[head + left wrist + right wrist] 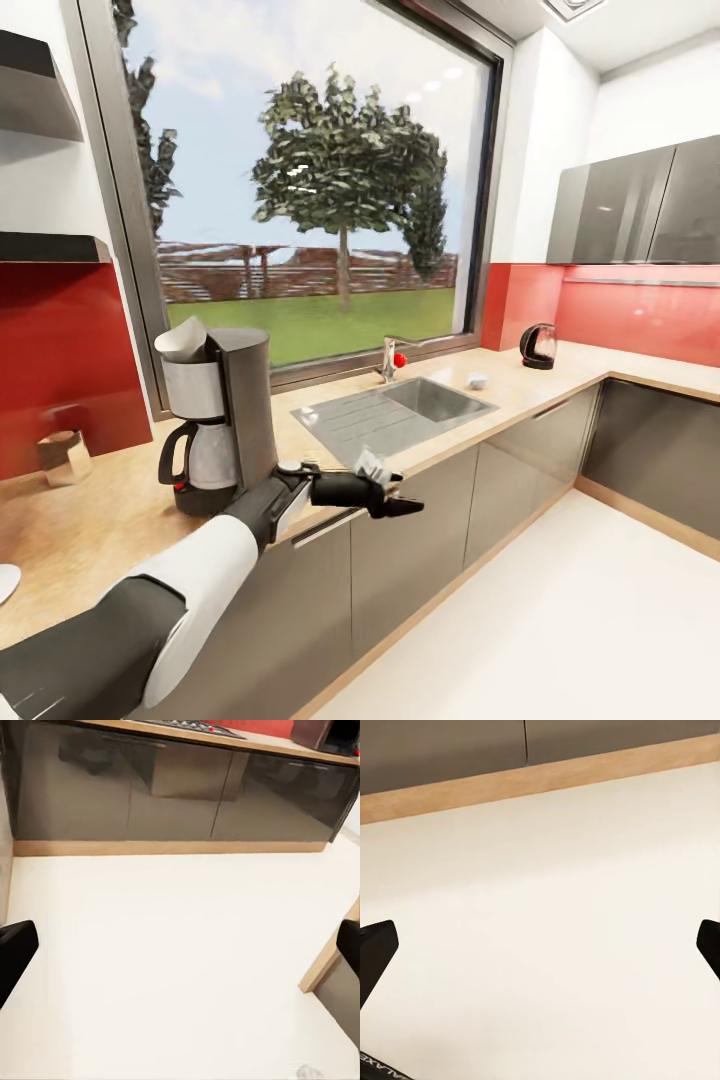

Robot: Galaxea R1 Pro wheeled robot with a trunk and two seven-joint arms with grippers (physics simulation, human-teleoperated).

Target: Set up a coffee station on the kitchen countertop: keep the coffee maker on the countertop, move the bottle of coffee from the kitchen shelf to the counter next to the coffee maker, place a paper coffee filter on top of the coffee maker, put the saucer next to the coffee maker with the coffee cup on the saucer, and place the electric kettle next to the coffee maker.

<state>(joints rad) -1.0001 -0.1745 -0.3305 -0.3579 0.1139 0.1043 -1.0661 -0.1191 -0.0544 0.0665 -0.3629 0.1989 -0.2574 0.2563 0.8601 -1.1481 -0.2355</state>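
Head view showed my left claw (400, 497) gaping empty, just off the surface (520, 400) edge right of the coffee maker (215, 420); paper coffee filter (182, 340) topped it, electric kettle (538, 346) far right. Right claw (540, 945) also gaped.

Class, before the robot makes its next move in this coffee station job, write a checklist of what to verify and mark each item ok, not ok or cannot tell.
1. Coffee maker on the kitchen countertop: ok, it stands upright.
2. Paper coffee filter on top of the coffee maker: ok.
3. Electric kettle next to the coffee maker: not ok, it stands far off, beyond the sink.
4. Coffee cup on a saucer: not ok, it sits on bare countertop by the sink.
5. Left hand free: ok, open and empty.
6. Right hand free: ok, open and empty over the floor.
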